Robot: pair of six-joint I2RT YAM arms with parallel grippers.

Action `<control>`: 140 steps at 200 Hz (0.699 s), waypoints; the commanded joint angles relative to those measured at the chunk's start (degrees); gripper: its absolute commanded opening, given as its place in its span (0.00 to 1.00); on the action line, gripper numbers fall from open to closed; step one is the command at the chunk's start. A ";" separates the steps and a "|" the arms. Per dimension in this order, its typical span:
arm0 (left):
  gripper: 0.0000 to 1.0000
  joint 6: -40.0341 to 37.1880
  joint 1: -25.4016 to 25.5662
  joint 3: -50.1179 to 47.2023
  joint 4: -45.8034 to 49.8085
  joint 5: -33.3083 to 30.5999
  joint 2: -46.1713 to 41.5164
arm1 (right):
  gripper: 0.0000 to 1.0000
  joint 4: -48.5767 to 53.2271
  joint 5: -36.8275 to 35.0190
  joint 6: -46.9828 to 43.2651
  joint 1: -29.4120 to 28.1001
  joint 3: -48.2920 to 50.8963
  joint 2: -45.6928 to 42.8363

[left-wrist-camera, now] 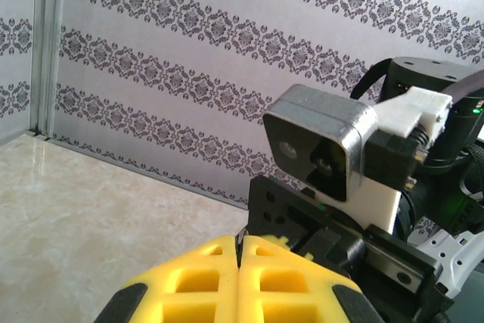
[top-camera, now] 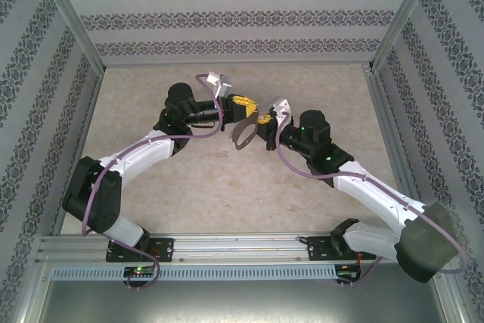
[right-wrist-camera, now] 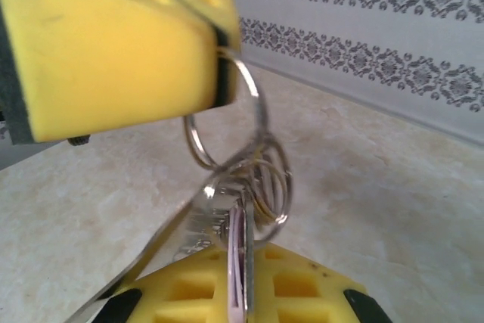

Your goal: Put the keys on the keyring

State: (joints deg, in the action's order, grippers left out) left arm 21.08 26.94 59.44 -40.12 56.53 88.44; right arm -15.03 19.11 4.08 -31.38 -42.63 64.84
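Above the table's middle, my two grippers meet tip to tip. The left gripper (top-camera: 246,104) (left-wrist-camera: 240,241) is shut, and a thin sliver of metal shows between its yellow fingers. From the right wrist view its yellow finger (right-wrist-camera: 113,43) pinches a round wire ring of the keyring (right-wrist-camera: 227,111). Several smaller rings (right-wrist-camera: 274,183) tangle below it. The right gripper (top-camera: 262,120) (right-wrist-camera: 240,251) is shut on a lilac key (right-wrist-camera: 236,270), seen edge-on beside a silver blade. The keyring's grey oval loop (top-camera: 243,135) hangs under both grippers.
The right arm's wrist camera (left-wrist-camera: 325,141) sits close in front of the left fingers. The beige table (top-camera: 227,194) is walled by patterned panels (top-camera: 227,17) at the back and sides. A metal rail (top-camera: 242,246) runs along the near edge.
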 commanded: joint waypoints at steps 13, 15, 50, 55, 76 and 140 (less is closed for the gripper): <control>0.00 -0.80 0.52 1.16 -1.41 1.70 -0.89 | 0.00 -0.22 -0.35 -0.47 2.19 0.10 -2.69; 0.00 -0.81 0.49 1.13 -1.38 1.66 -0.83 | 0.00 -0.08 -0.27 -0.45 2.30 0.09 -2.76; 0.00 -0.92 0.53 1.13 -1.05 1.78 -0.92 | 0.00 0.96 0.55 -0.85 2.59 -0.96 -2.71; 0.00 -0.90 0.49 1.12 -0.97 1.83 -0.91 | 0.00 1.02 0.74 -0.83 2.63 -1.04 -2.70; 0.00 -1.05 0.48 1.21 -0.67 1.92 -1.06 | 0.00 1.52 1.52 -1.24 2.59 -1.30 -2.57; 0.00 -1.98 0.57 1.94 1.60 2.79 -0.74 | 0.00 6.18 1.81 -3.86 1.96 -5.53 -1.03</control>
State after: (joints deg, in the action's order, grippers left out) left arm 20.84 27.05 59.46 -39.24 57.41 88.44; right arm -10.81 20.08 2.55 -29.36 -44.62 63.09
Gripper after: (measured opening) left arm 0.049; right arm 0.079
